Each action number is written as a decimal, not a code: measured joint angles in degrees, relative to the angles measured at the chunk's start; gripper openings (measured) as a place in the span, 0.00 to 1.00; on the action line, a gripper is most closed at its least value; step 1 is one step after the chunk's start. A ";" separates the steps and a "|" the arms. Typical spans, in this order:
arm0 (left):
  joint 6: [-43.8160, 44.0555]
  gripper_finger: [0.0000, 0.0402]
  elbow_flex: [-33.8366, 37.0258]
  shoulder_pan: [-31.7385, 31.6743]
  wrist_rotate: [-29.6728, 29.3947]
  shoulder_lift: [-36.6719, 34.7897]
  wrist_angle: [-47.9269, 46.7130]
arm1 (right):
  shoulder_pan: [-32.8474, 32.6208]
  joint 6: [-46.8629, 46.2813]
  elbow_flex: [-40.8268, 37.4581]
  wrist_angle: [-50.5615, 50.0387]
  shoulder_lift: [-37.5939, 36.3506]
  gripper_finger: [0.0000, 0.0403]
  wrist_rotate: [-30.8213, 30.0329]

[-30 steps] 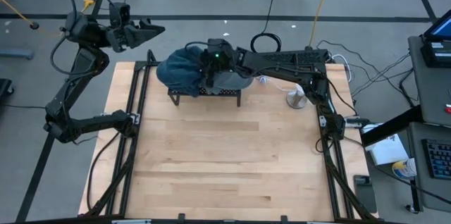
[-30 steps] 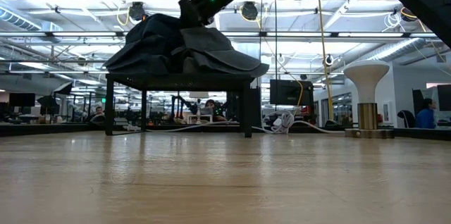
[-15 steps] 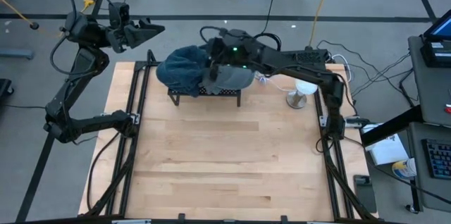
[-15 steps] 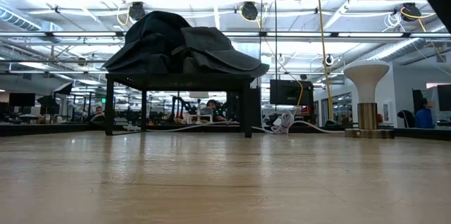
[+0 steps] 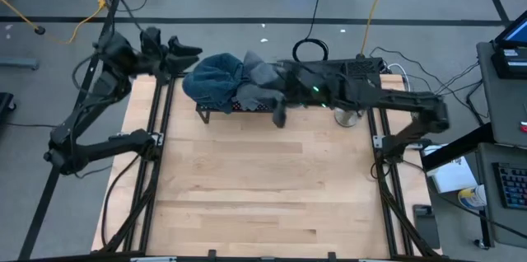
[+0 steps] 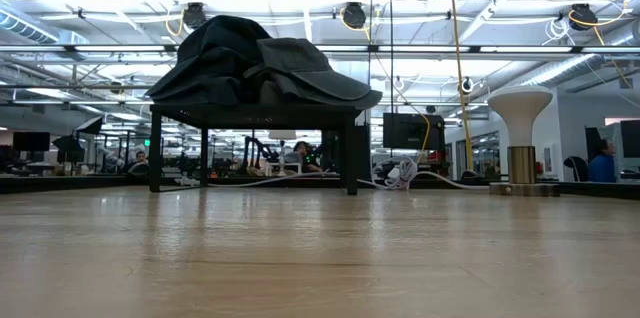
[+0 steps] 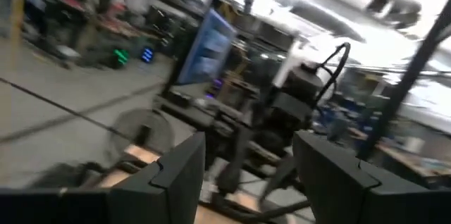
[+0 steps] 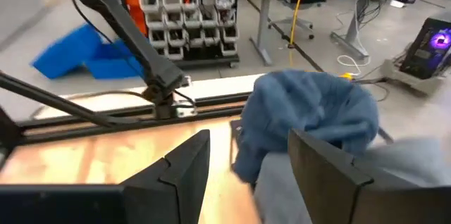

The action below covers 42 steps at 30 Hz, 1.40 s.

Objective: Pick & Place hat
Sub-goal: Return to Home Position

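Note:
A blue hat [image 5: 212,79] and a grey hat [image 5: 265,91] lie piled on a small black rack [image 5: 239,109] at the middle of the table's far edge. In the low view the pile [image 6: 255,66] rests on the rack's top. My right gripper [image 5: 278,114] hovers open, high above the rack's near right corner. Its wrist view shows the blue hat [image 8: 310,111] beyond the open fingers [image 8: 246,182]. My left gripper [image 5: 186,51] is open in the air just left of the blue hat, and holds nothing [image 7: 246,182].
A white mushroom-shaped stand [image 6: 520,138] sits at the table's far right, partly under my right arm [image 5: 354,93]. Black rails [image 5: 156,147] run along both table sides. The wooden table top [image 5: 263,188] stretches in front of the rack. Cables lie on the floor beyond.
My right gripper has risen off the hat pile, out of the low view, and drawn back toward the table's near right. The hats have stayed on the rack. My left gripper has come down a little, still left of the blue hat.

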<state>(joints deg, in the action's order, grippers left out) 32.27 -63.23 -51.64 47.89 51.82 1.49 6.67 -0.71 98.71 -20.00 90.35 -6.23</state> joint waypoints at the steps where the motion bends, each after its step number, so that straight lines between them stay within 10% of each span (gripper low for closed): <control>1: -1.46 0.54 2.02 0.60 -1.85 -1.29 0.44 | -0.43 -1.09 -5.05 3.51 -2.61 0.46 -0.02; 19: -11.37 0.54 43.25 13.37 -19.85 -19.58 28.11 | -6.03 -5.29 -74.52 46.44 -41.56 0.46 -4.23; 29: -11.96 0.54 61.82 16.96 -26.07 -21.65 51.01 | -7.53 -7.23 -89.67 53.75 -50.57 0.46 -4.23; 42: -13.62 0.54 62.13 15.94 -24.75 -22.00 51.92 | -7.49 -7.63 -97.00 59.02 -56.76 0.46 -7.71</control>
<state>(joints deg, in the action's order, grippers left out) 18.65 -1.10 -35.70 23.14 29.83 53.41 -0.82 -8.34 1.71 39.03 33.59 -13.93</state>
